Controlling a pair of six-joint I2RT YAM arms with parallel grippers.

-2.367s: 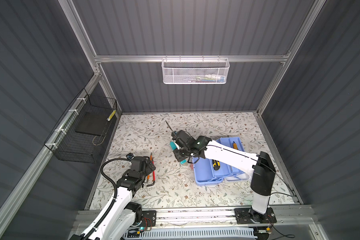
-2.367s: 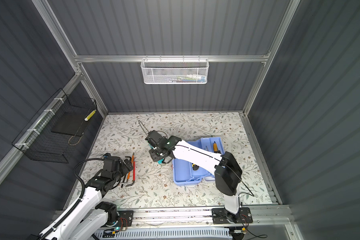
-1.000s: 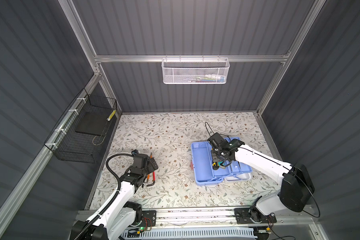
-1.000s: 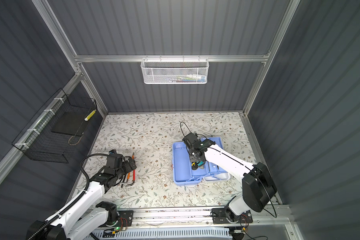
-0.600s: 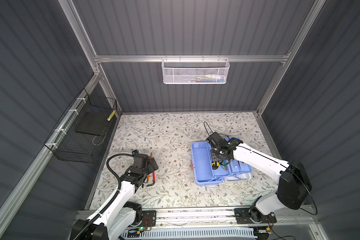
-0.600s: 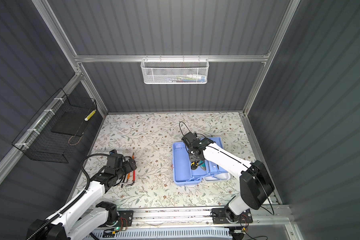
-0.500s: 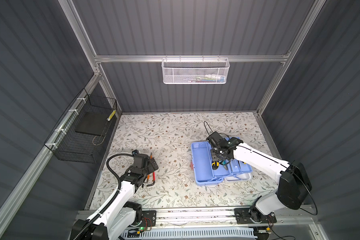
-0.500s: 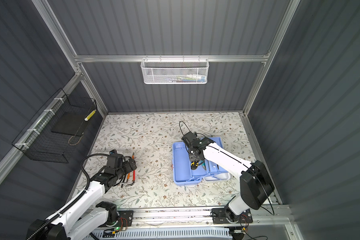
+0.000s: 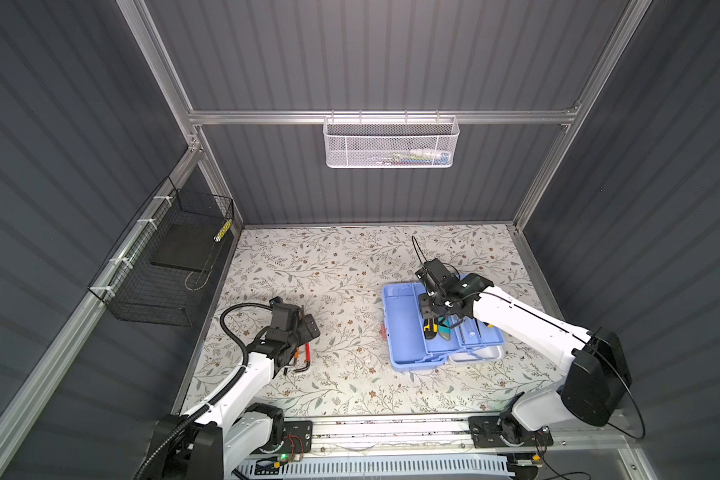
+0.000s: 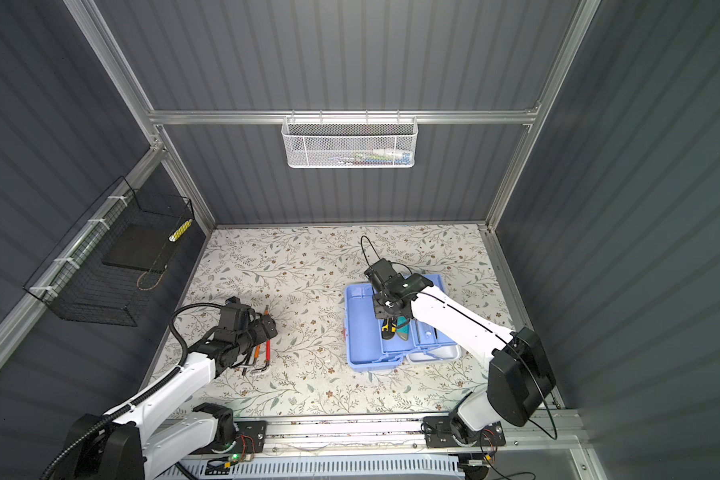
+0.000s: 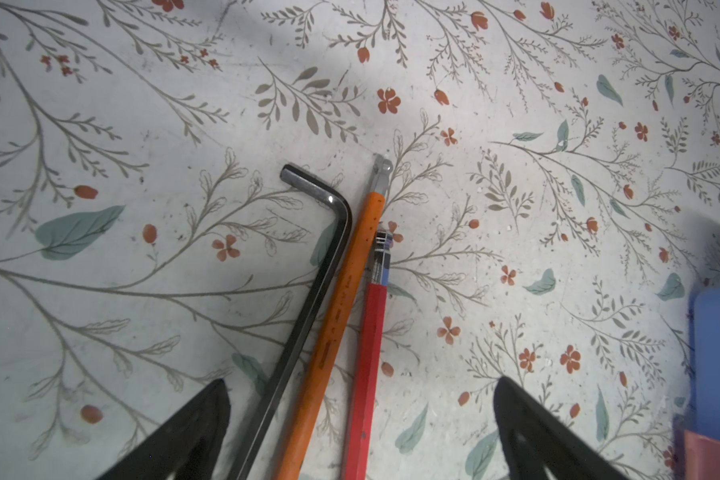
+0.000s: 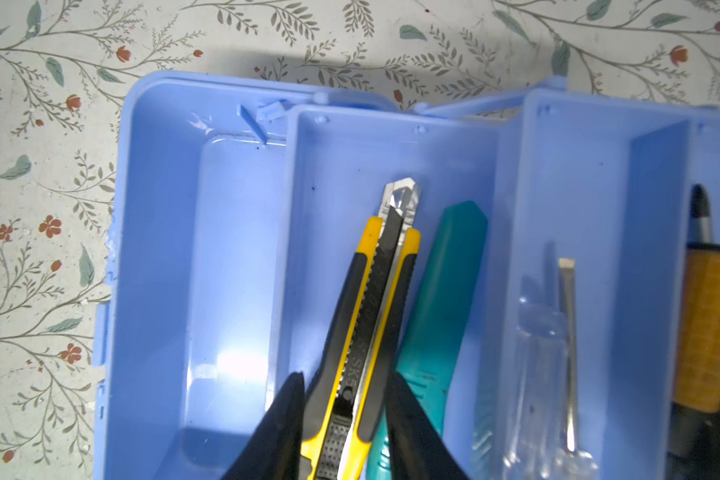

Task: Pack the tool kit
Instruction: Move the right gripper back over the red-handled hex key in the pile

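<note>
To the left, the left gripper (image 11: 360,386) hangs with jaws spread wide astride a black hex key (image 11: 308,316), an orange hex key (image 11: 350,282) and a red hex key (image 11: 371,345) lying together on the floral table (image 9: 341,266), placed, I'd say, to lift one for packing. Right of the middle sits the tool kit (image 9: 400,324), a light blue case folded open into stepped trays. The right gripper (image 12: 345,378) is above its middle tray, its fingers at the yellow utility knife (image 12: 375,291) beside a teal knife (image 12: 445,282); whether that yellow knife is pinched or free I cannot tell.
</note>
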